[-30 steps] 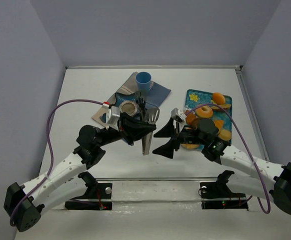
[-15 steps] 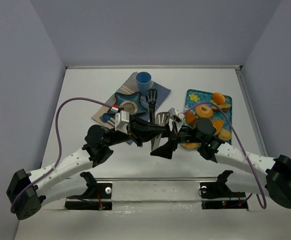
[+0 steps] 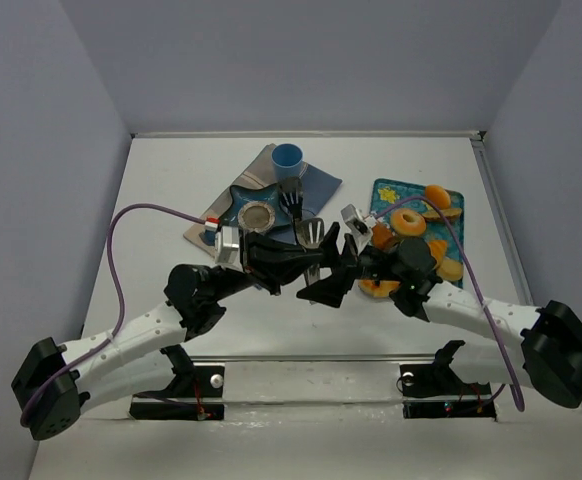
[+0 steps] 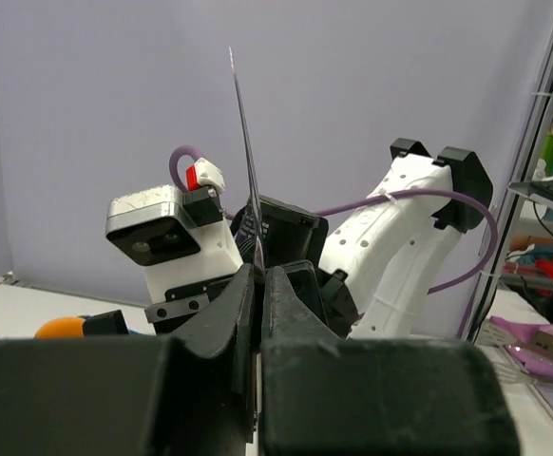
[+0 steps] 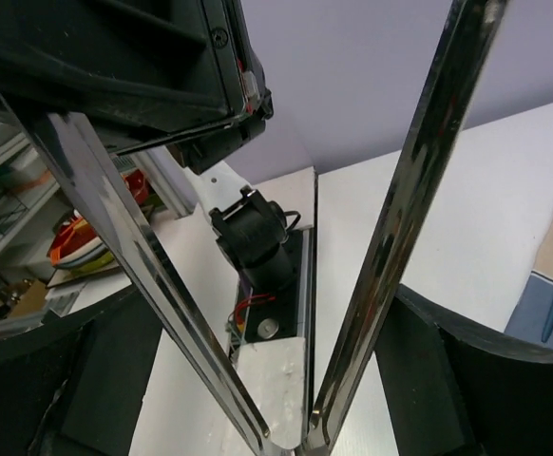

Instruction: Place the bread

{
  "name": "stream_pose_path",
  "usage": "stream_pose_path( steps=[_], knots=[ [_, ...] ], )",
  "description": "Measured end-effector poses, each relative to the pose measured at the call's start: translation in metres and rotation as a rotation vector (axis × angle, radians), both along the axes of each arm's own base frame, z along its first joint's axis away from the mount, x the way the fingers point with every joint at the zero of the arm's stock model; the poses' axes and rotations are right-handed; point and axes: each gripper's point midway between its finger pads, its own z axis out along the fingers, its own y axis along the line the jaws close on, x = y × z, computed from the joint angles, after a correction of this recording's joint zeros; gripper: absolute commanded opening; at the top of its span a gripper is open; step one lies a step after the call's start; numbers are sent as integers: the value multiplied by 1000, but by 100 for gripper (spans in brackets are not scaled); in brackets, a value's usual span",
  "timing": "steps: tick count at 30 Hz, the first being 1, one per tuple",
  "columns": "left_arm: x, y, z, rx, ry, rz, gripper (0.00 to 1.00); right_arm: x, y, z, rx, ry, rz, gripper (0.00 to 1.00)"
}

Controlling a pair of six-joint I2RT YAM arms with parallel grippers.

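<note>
A blue star-shaped plate (image 3: 237, 200) with a round brown centre sits empty in the top view. My left gripper (image 3: 293, 262) is shut on one thin arm of the metal tongs (image 3: 311, 233). In the left wrist view the blade (image 4: 248, 161) sticks up edge-on from the shut gripper (image 4: 259, 275). My right gripper (image 3: 323, 272) brackets the spread tongs from the right. In the right wrist view both tong arms (image 5: 419, 190) run out in a V between the gripper's (image 5: 257, 323) wide fingers, which touch their outer sides.
A blue cup (image 3: 287, 157) stands on a folded cloth (image 3: 321, 183) behind the plate. A teal tray (image 3: 388, 190) at the right holds several orange donuts (image 3: 408, 222), partly hidden by my right arm. The base rail (image 3: 311, 380) runs along the near edge.
The left arm swung the tongs right, then a little back left, tilting them. The right gripper moved left and up until its fingers came around the tongs.
</note>
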Motion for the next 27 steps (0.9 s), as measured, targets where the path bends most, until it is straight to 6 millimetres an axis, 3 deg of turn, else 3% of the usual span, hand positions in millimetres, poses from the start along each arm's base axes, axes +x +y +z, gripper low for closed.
stream_pose_path(
  steps=[10, 17, 20, 21, 24, 27],
  knots=[
    [2, 12, 2, -61, 31, 40, 6, 3, 7, 15, 39, 24, 23, 55],
    [11, 14, 2, -70, 67, 75, 6, 2, 7, 17, 38, 15, 28, 50],
    [13, 13, 0, -61, 88, 82, 41, 2, 7, 15, 28, 23, 28, 50],
    [14, 13, -1, -57, 92, 84, 73, 3, 7, 14, 23, 29, 26, 50],
    [16, 8, -2, -37, 124, 73, 99, 6, 8, 10, 9, 55, 9, 48],
    [18, 6, -1, -27, 147, 70, 99, 13, 9, 8, 4, 89, -26, 47]
  ],
)
